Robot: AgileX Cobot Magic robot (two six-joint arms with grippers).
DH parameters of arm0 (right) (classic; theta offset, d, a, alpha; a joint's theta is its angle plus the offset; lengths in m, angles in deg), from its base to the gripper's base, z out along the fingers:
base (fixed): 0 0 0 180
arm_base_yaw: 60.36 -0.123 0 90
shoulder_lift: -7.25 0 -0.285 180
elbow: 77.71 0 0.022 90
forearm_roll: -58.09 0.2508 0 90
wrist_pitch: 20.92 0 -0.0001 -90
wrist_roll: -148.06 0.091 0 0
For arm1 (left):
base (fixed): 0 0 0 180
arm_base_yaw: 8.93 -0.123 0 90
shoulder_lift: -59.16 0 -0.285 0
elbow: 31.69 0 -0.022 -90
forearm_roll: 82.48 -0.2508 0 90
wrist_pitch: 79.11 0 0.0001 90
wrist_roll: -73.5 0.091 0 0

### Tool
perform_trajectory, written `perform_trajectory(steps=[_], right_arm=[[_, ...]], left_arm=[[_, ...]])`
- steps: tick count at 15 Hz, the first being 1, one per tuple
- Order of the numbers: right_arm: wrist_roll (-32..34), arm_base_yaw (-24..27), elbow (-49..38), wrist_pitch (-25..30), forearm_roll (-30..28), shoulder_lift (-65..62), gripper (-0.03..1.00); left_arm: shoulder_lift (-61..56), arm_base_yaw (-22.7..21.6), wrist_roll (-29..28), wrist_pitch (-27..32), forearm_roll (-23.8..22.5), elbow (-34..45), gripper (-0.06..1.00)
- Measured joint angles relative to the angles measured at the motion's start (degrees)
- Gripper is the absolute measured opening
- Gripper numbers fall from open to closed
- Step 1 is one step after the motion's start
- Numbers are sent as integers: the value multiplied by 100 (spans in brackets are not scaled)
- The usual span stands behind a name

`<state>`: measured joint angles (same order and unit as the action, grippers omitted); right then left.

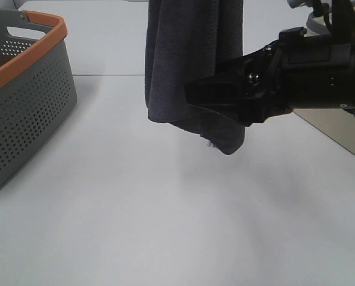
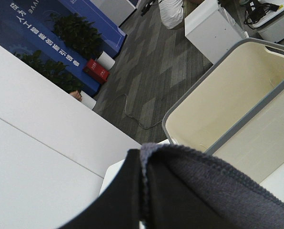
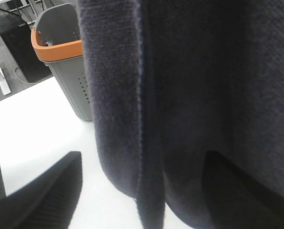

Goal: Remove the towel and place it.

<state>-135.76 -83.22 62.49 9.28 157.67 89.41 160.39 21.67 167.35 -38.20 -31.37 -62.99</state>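
My left gripper (image 2: 143, 191) is clamped on the top of the towel (image 1: 189, 47). Its wrist camera shows a folded, stitched edge of dark cloth pinched against the black finger, though the grip itself sits above the top of the high camera's view. My right gripper (image 3: 142, 160) comes in from the right with its jaws spread wide. In its wrist view the lower part of the towel hangs between the two dark fingers, and I cannot tell whether either one touches the cloth. From the high camera the towel drops as a long, loosely folded dark strip near the middle of the scene. Its lowest corner hangs just under the right gripper's body, above the white table (image 1: 165, 238), and something small and pale shows at that corner. A faint shadow lies on the table beneath it. Well off to the left on the table stands a grey perforated basket with an orange rim (image 1: 28, 101); the right wrist camera sees it beyond the towel. The left wrist camera looks across the table at a second basket, cream inside with a grey rim (image 2: 194, 90). Beyond that is patterned grey carpet, with a blue display board (image 2: 92, 19) fronted by green plants.
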Motion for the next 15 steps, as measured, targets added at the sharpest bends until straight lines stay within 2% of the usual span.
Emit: perform_trajectory(steps=[2,4,9,11,12,13,15], right_arm=[[0,0,132,138,0,264,63],[0,0,172,160,0,372,56],[-6,0,201,92,0,390,26],[6,0,201,57,0,390,9],[132,0,201,57,-46,390,0],[372,0,201,57,-281,350,0],[1644,0,235,34,-1375,-97,0]], left_arm=[[0,0,-17,0,0,0,0],[0,0,-17,0,6,0,0],[0,0,-34,0,6,0,0],[0,0,-40,0,6,0,0],[0,0,-40,0,-29,0,0],[0,0,-40,0,-138,0,0],[46,0,-258,29,-435,0,0]])
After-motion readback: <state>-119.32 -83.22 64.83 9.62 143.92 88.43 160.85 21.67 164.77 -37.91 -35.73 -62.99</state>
